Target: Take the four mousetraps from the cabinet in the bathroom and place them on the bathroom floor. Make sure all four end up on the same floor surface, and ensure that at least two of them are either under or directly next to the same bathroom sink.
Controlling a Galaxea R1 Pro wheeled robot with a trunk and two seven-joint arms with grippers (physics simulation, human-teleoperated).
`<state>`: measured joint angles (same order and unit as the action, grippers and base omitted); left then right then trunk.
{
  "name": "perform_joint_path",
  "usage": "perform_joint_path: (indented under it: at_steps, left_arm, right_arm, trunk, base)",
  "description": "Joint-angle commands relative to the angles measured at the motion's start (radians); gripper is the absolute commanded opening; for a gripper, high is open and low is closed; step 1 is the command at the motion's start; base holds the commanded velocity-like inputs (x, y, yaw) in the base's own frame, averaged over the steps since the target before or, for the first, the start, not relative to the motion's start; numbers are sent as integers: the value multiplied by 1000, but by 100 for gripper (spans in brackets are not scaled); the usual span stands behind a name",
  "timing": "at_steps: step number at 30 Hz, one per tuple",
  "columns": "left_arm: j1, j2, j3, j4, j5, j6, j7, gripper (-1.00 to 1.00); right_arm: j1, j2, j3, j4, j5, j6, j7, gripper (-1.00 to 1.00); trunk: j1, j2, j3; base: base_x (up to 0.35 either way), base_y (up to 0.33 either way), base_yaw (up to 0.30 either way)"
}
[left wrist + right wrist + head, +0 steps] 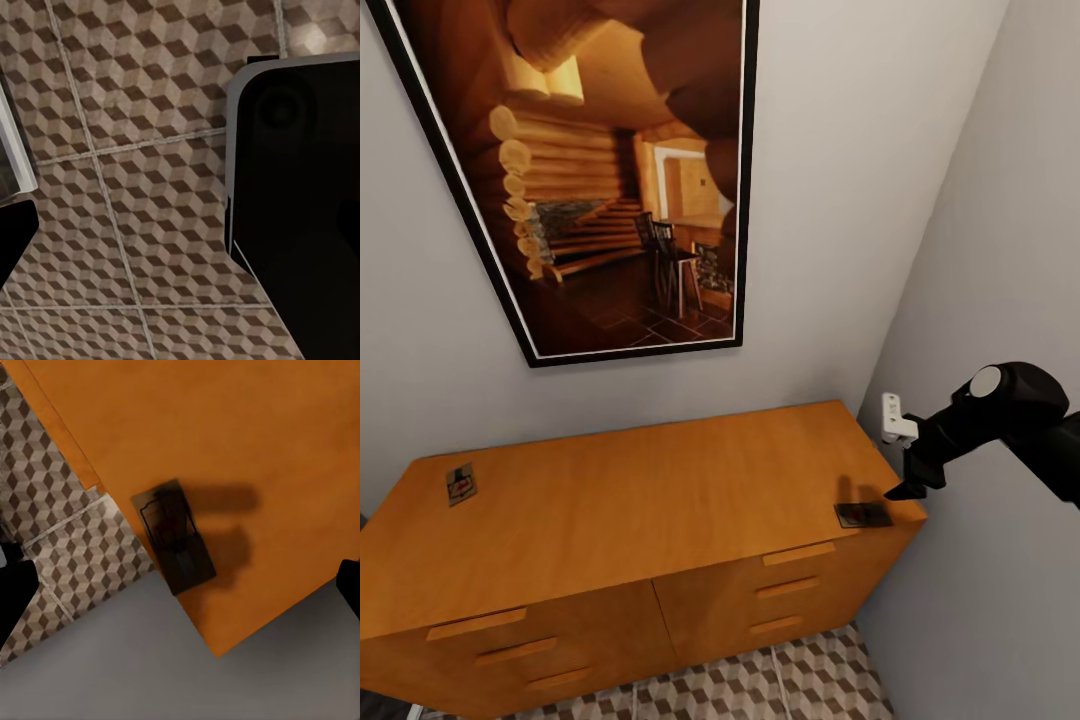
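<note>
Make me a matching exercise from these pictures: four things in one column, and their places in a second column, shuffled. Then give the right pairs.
Things
1. mousetrap near the right gripper
2. second mousetrap
3. framed picture
4. white fitting

Places
A. on the wall above the cabinet
B. at the left end of the cabinet top
C. on the right arm
D. at the front right corner of the cabinet top

Pairs: 1-D, 2-B, 3-A, 4-C

Grey walls [880,150] meeting in a corner; large black-framed cabin picture [610,170] hanging; white fitting [896,416] sitting on the right arm.
</note>
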<state>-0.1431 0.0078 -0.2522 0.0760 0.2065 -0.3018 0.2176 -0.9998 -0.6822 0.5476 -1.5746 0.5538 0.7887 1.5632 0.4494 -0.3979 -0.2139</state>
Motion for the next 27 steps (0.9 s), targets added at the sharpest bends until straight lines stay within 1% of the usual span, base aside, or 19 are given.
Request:
perform_joint_path:
  at_steps: [1, 8, 21, 27]
  left_arm:
    - [-1, 0, -9, 4, 8, -7, 0, 100]
    - [-1, -1, -9, 4, 8, -7, 0, 100]
    - [-1, -1, -9, 4, 8, -7, 0, 100]
    - [-1, -2, -9, 4, 8, -7, 0, 100]
  right_arm:
    - [-2, 0, 8, -1, 8, 11, 8, 100]
    - [-2, 0, 41, -1, 8, 12, 8, 100]
    - [-2, 3, 52, -1, 8, 12, 8, 100]
    - [-2, 4, 67, -1, 8, 12, 8, 100]
  trunk:
    - [1, -2, -2]
    - [1, -2, -2]
    - [1, -2, -2]
    - [1, -2, -2]
  base:
    - [0, 0, 0]
    - [0, 0, 0]
    - [0, 0, 0]
    - [0, 0, 0]
